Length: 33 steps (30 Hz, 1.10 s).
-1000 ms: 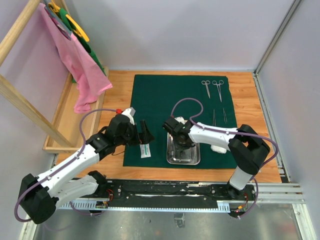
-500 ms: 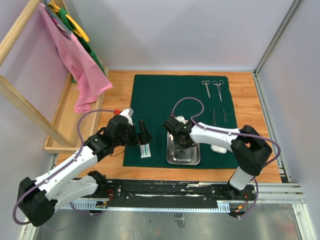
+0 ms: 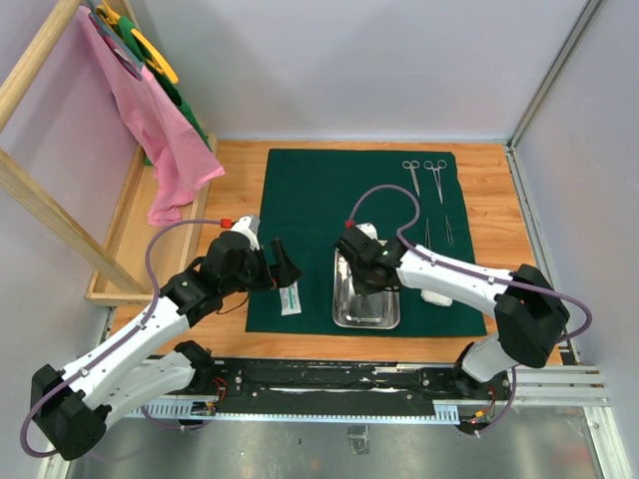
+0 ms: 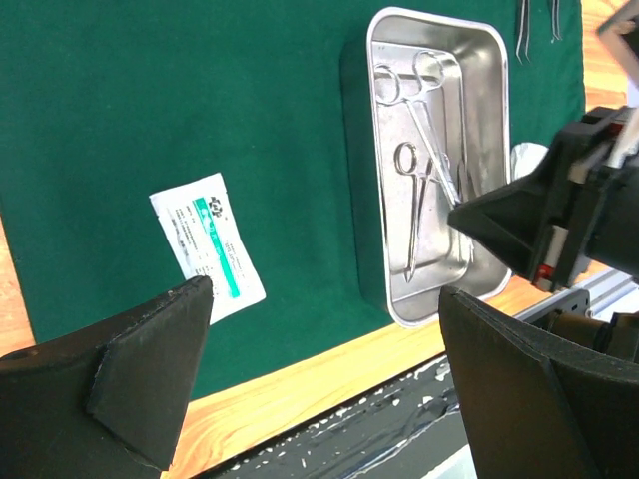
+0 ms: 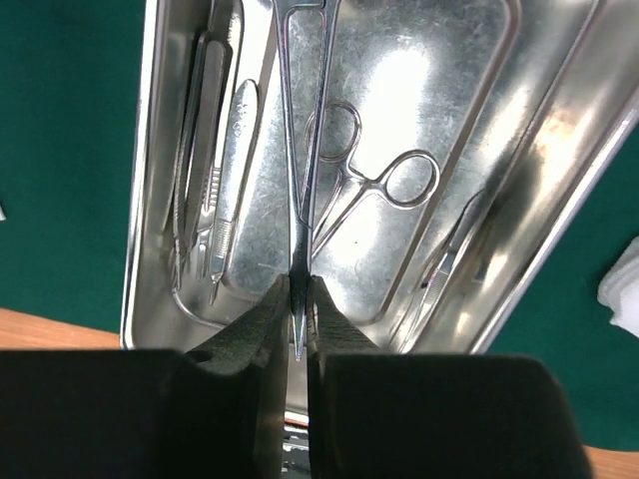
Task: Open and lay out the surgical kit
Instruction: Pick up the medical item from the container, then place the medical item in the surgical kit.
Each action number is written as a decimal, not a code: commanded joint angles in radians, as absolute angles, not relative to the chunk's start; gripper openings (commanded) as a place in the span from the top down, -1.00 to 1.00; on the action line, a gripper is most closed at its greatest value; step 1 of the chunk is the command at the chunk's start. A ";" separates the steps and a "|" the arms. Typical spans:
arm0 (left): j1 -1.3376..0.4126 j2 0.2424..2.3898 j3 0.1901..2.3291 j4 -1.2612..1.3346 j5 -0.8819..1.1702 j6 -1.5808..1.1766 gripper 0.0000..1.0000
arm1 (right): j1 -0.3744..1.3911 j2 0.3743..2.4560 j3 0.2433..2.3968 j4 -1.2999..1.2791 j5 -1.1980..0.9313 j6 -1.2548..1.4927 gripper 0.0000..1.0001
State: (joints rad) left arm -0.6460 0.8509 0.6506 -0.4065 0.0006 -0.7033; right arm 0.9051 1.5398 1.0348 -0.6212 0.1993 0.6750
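The dark green cloth (image 3: 310, 200) lies spread flat on the table. The steel tray (image 3: 338, 299) sits at its near edge. My right gripper (image 5: 298, 291) is shut on a slim steel clamp (image 5: 303, 150), pinching its shaft at about the height of the tray's rim. Another clamp (image 5: 377, 186) and tweezers (image 5: 196, 190) lie in the tray. My left gripper (image 4: 324, 291) hangs open and empty above the white packet (image 4: 210, 245), which rests on the cloth left of the tray. A white gauze wad (image 3: 436, 296) lies right of the tray.
Two clamps (image 3: 423, 176) and two tweezers (image 3: 437, 232) are laid out on the cloth's far right. A wooden rack with pink cloth (image 3: 160, 130) stands at the left. A metal rail (image 3: 399, 379) runs along the near table edge.
My right gripper closed onto the clamp in the tray, and that arm's elbow swung out to the right. The left arm drew back slightly to the left, still open.
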 commanded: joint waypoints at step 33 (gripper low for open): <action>-0.638 0.837 0.696 -0.408 -0.048 -0.696 -0.99 | 0.391 1.782 1.664 -0.556 0.043 0.334 0.99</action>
